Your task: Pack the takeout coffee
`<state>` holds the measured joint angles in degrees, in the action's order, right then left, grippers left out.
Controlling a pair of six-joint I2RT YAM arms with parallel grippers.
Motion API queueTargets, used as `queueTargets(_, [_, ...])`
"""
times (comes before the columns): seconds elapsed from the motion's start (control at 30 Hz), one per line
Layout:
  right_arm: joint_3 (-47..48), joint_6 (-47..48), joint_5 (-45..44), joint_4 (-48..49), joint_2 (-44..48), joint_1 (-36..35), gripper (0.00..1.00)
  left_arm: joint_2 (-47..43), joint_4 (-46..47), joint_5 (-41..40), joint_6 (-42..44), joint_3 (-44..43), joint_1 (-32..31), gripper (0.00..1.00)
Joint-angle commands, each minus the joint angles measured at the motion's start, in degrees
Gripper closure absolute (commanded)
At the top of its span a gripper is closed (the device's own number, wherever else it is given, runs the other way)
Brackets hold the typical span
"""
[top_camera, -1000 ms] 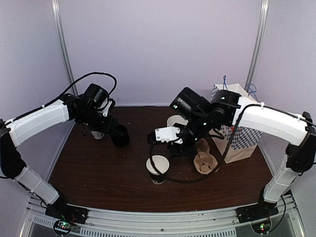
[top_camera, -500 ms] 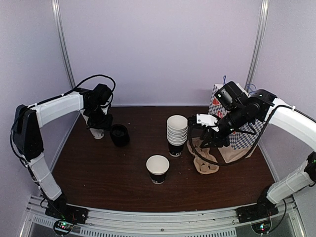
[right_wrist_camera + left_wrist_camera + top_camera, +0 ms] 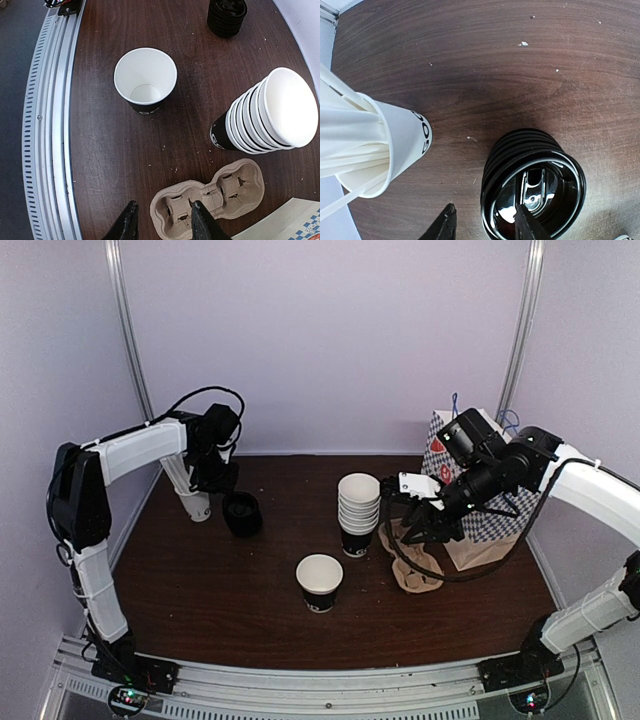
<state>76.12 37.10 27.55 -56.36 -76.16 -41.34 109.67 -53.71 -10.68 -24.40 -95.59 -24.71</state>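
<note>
Tabletop scene w/ both arms extended. Ref. landmark: stack of lidless white cups [image 3: 358, 508], upright at mid-depth on the dark wood table [image 3: 200, 590].

(a) Takeout coffee cup [image 3: 319, 582]: upright, white upper w/ black lower band, mouth open, white inside showing. It stands alone, a little left of the cup stack and nearer the arm bases, apart from both claws.

(b) Stack of black dome lids [image 3: 242, 513]: well left of the cup stack, approx. level w/ it.

(c) Cup of white sticks [image 3: 197, 504]: further left of the cup stack than the lids, just beside them, not touching; the sticks fan out of its mouth.

(d) Left gripper [image 3: 486, 227]: hangs over the lid stack. Jaws are part-spread, w/ one fingertip [image 3: 527, 225] over the top lid's hollow and the other outside the stack wall, so the rim lies btwn them. Contact w/ the lid can't be told.

(e) Cardboard cup carrier [image 3: 415, 562]: flat on the wood, just right of the cup stack and slightly nearer the bases.

(f) Right gripper [image 3: 161, 225]: hovers over one end of the carrier, right of the cup stack. Jaws are spread and pinch no object.

(g) Checkered paper bag [image 3: 485, 550]: upright, right of the cup stack beyond the carrier, partly hidden by the right arm.
</note>
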Motion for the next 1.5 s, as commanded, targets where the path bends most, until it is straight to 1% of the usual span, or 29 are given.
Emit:
queueTargets(0.0, [-0.62, -0.45, 1.46, 1.3, 0.93, 0.23, 0.63, 1.47, -0.8, 0.54, -0.43, -2.25, 0.32, 0.58])
queueTargets(0.43, [-0.27, -0.4, 2.23, 1.43, -0.07, 0.21, 0.62, 2.34, -1.77, 1.86, 1.25, -1.6, 0.33, 0.62])
queueTargets(0.57, [-0.35, -0.41, 2.24, 1.51, -0.03, 0.23, 0.62, 2.96, -1.97, 2.19, 1.55, -1.7, 0.3, 0.69])
queueTargets(0.83, [-0.49, -0.63, 1.55, 1.93, -0.13, 0.21, 0.62, 3.63, -2.03, 2.5, 1.89, -2.1, 0.28, 0.72])
queueTargets(0.9, [-0.65, -0.63, 1.49, 2.02, -0.13, 0.23, 0.62, 3.75, -2.01, 2.72, 1.9, -2.23, 0.28, 0.75])
queueTargets(1.0, [-0.79, -0.55, 1.32, 2.13, -0.21, 0.22, 0.62, 3.92, -2.01, 2.71, 1.9, -2.32, 0.32, 0.77])
queueTargets(1.13, [-0.79, -0.58, 1.29, 2.22, -0.29, 0.24, 0.62, 3.89, -2.02, 2.85, 2.17, -2.36, 0.28, 0.83])
queueTargets(1.47, [-0.71, -0.58, 1.11, 2.29, -0.64, 0.22, 0.62, 3.82, -2.83, 2.23, 2.36, -3.3, 0.28, 0.86])
